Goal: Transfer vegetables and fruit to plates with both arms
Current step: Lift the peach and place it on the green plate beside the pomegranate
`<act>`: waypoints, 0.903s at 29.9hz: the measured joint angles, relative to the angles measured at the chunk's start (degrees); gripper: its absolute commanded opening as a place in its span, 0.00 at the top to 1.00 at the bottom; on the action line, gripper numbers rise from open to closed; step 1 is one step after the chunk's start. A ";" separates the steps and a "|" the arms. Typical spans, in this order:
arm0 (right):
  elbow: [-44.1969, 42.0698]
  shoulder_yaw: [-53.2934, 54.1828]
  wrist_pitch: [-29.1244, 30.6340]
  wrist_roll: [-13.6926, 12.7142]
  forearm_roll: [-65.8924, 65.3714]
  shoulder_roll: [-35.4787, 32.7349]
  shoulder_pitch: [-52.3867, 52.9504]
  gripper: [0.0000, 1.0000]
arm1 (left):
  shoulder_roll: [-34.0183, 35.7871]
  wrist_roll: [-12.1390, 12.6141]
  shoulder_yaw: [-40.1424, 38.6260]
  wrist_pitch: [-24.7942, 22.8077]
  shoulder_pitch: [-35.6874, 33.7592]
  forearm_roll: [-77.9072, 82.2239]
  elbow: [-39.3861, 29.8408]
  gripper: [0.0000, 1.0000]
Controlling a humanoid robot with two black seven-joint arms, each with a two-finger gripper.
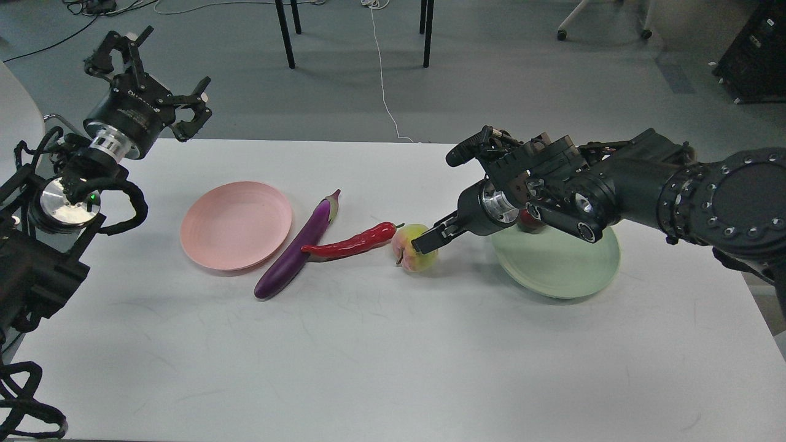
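Right claw [430,236] at peach [414,248]

Left arm raised by the bench's [393,344] far left corner, its hand [161,80] above the edge with fingers spread wide, right arm stretched low across the bench's right side, its hand [430,236] pointing left, finger state unclear

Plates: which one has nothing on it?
The pink plate, left of the eggplant, is bare. The green plate holds a dark red fruit.
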 measured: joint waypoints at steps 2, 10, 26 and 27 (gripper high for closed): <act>-0.04 0.16 0.00 0.20 0.56 0.00 -0.37 0.04 | 0.31 -0.01 0.00 -0.01 0.03 0.00 0.00 0.01; -0.12 0.82 -0.35 0.45 1.26 0.00 -2.25 0.05 | 0.56 -0.02 0.02 -0.02 0.22 0.05 0.00 0.01; -2.94 5.39 -4.27 0.47 1.10 0.00 -7.80 0.41 | 2.10 0.14 3.73 0.38 -0.59 0.09 -0.10 0.01; -2.92 5.39 -4.32 0.47 1.09 0.00 -7.77 0.46 | 2.09 0.14 3.76 0.46 -0.68 0.08 -0.10 0.01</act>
